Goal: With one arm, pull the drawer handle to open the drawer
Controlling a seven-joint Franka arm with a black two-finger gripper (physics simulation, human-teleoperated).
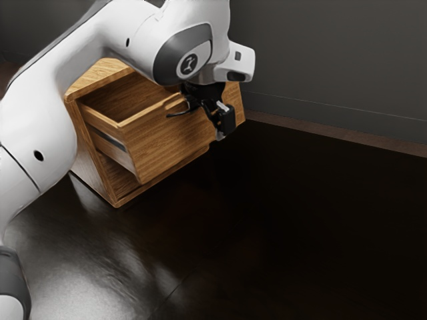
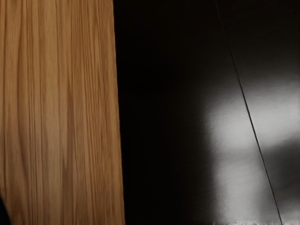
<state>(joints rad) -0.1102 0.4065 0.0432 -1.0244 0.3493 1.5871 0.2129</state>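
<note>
A wooden cabinet [image 1: 100,170] stands on the dark surface at the exterior view's left. Its drawer [image 1: 157,137] is pulled well out, and the hollow inside [image 1: 130,100] shows from above. A thin dark handle [image 1: 179,112] curves off the drawer front near its top edge. My black gripper [image 1: 224,124] hangs just in front of the drawer front, at its end toward the exterior view's right, beside the handle. In the wrist view the drawer's wood grain face [image 2: 56,112] runs close under my hand, with dark floor [image 2: 197,93] next to it.
The glossy dark floor [image 1: 287,220] stretches wide to the exterior view's right and front. A dark wall with a baseboard [image 1: 333,123] runs behind. My white arm [image 1: 40,133] covers the cabinet's left side.
</note>
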